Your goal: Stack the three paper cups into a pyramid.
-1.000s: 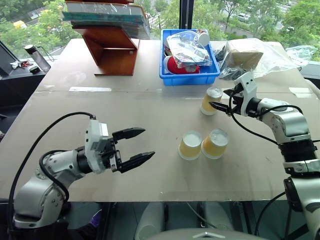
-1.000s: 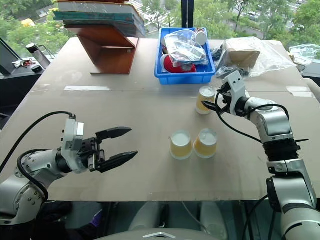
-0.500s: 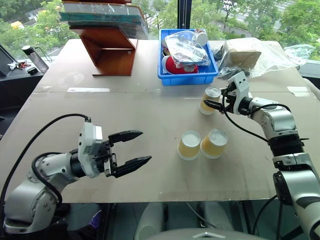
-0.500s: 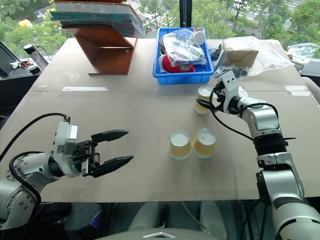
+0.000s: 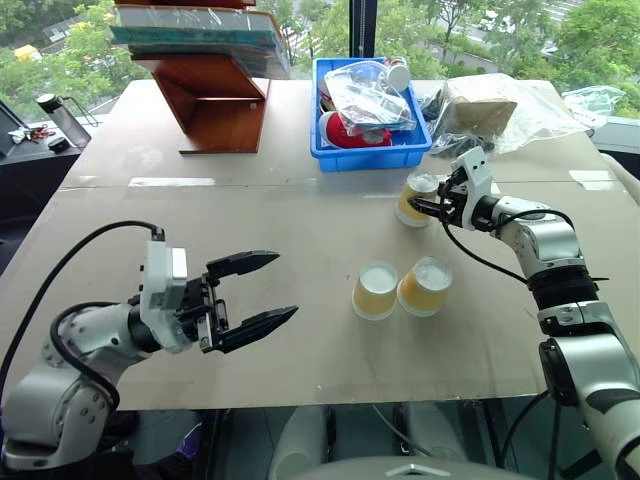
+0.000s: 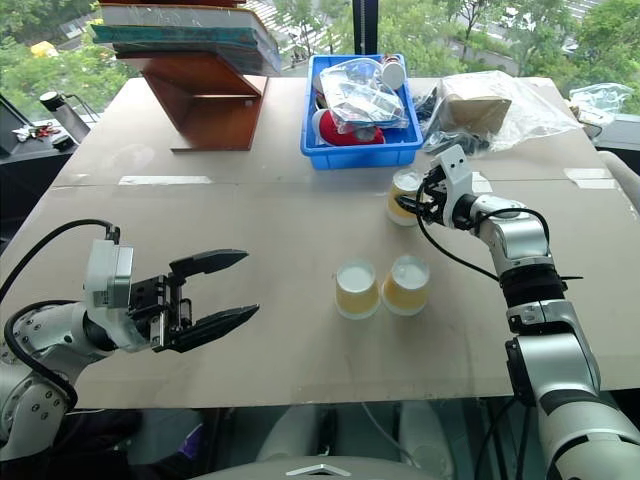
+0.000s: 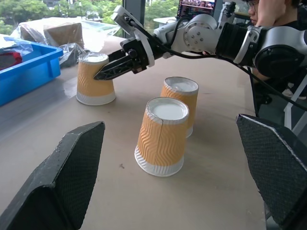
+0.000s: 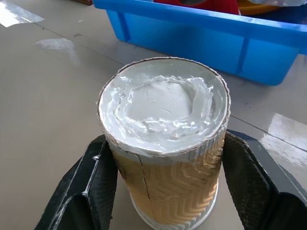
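Cups: three, all upside down on the table [image 5: 250, 200], white bases up. Two of them, the near-left cup [image 5: 376, 290] and the near-right cup [image 5: 424, 286], stand touching side by side near the middle of the table. The far cup [image 5: 415, 199] stands apart from that pair, farther from the robot, just in front of the blue bin [image 5: 372, 150]. No cup sits on top of another.

Right gripper [image 5: 428, 205]: reaches in level from the right, with one finger on each side of the far cup. In the right wrist view both fingers [image 8: 98, 184] lie against the cup wall, which shows creases there; the jaws are closed onto the cup. The cup's rim rests on the table.

Left gripper [image 5: 262, 290]: hangs over the near-left part of the table, well apart from all the cups, pointing toward the pair. Its jaws are spread wide and hold nothing.

Table, far side: a wooden stand [image 5: 222, 100] carrying flat items at the left, and a bagged box [image 5: 490, 105] to the right of the bin.
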